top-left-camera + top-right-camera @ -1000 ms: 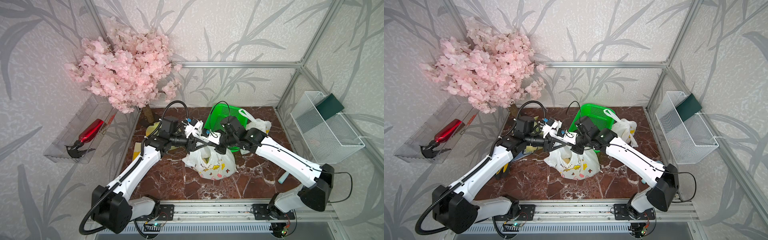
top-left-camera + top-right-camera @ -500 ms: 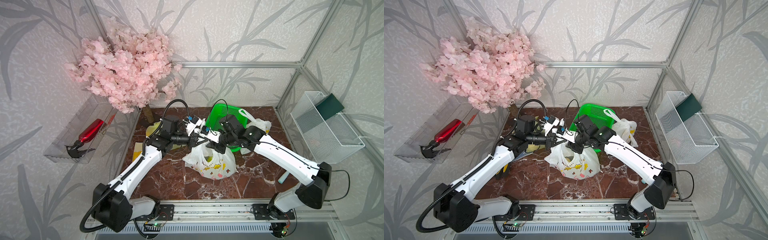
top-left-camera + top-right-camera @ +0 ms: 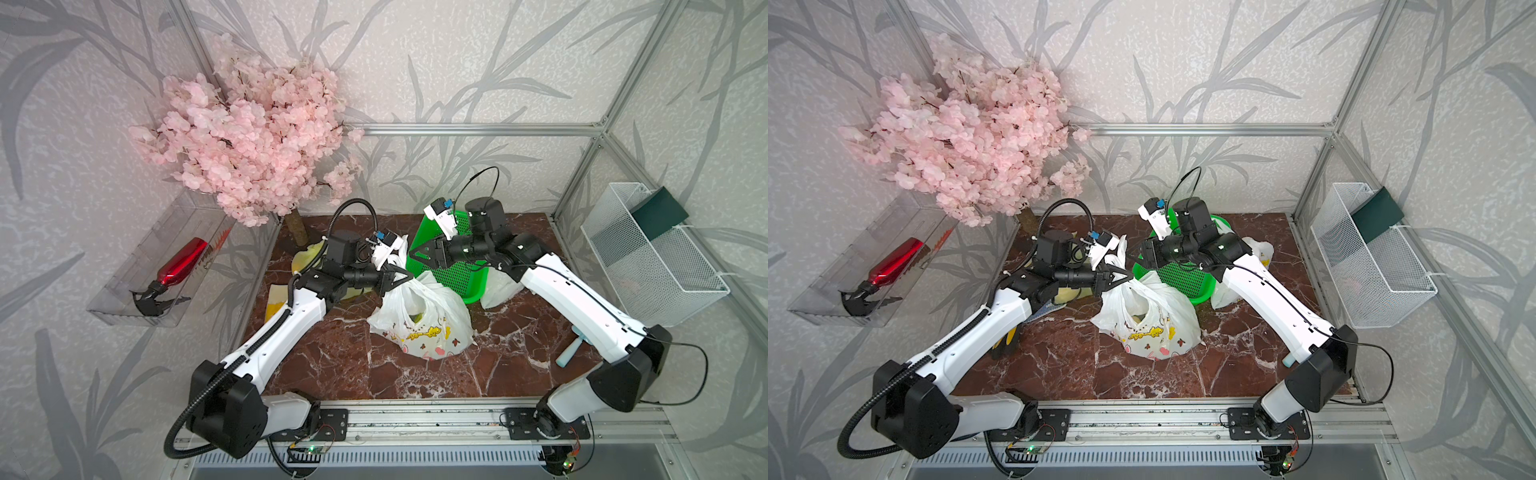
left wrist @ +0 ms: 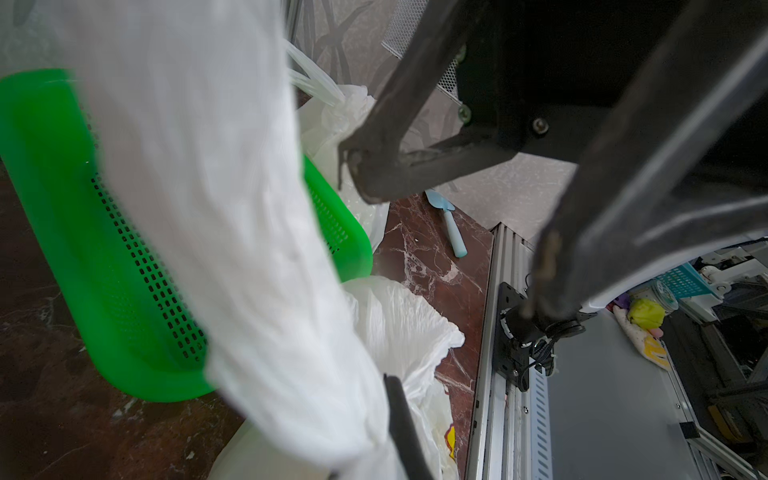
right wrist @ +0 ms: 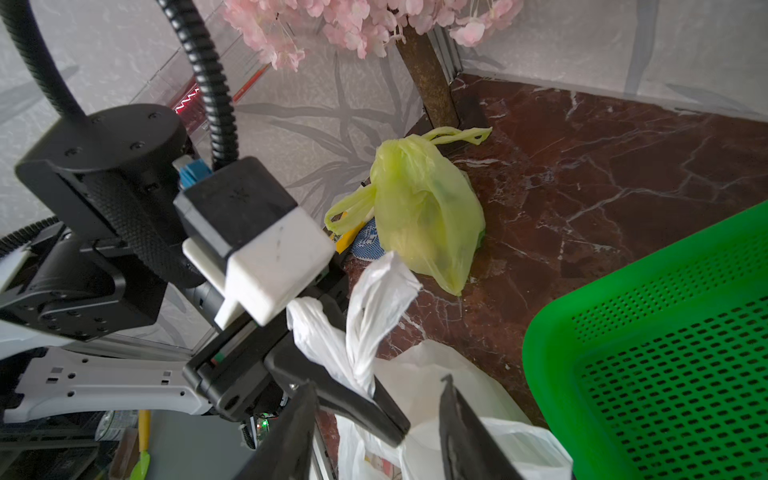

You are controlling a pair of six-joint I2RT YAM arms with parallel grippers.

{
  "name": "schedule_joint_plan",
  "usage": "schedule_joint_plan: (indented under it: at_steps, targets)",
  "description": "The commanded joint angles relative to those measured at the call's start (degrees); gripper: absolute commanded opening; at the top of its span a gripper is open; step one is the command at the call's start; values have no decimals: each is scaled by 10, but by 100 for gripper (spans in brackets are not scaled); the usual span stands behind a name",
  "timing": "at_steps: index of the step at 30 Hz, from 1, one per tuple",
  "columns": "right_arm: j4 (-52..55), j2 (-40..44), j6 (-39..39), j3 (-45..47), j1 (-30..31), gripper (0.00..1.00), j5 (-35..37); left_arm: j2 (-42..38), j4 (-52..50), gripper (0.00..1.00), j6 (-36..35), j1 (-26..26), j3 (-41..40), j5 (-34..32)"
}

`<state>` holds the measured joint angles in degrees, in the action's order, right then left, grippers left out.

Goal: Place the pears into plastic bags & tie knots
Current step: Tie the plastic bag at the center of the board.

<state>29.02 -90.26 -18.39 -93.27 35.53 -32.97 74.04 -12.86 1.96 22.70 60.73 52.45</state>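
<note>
Left arm stretched low toward mid-table, left gripper pinched tight on the twisted handles of the white bag. The bag sits on the table right under the tips. Right arm reaches in opposite, right gripper jaws apart, empty, just beside the handles, over the green basket rim. A greenish pear shows inside the bag. The yellow-green bag, top gathered, lies by the tree trunk.

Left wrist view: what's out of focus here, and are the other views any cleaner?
Left wrist view: the white bag stretched close to the lens is smeared and soft, and the green basket rim beside it blurs too; the blue scoop farther off is sharp. Right wrist view: crisp on the yellow-green bag. In both top views: even light, no glare, sharp throughout.
</note>
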Motion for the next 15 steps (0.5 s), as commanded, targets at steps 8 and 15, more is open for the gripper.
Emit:
schedule_joint_plan:
  at_steps: [8,15]
  targets:
    - [-10,-71,-47,-75,15,49,-7,-5,-3,0,-18,6,-1,11]
    - [-95,-54,-91,-22,4,9,-7,-14,-10,0,-20,5,-7,-2]
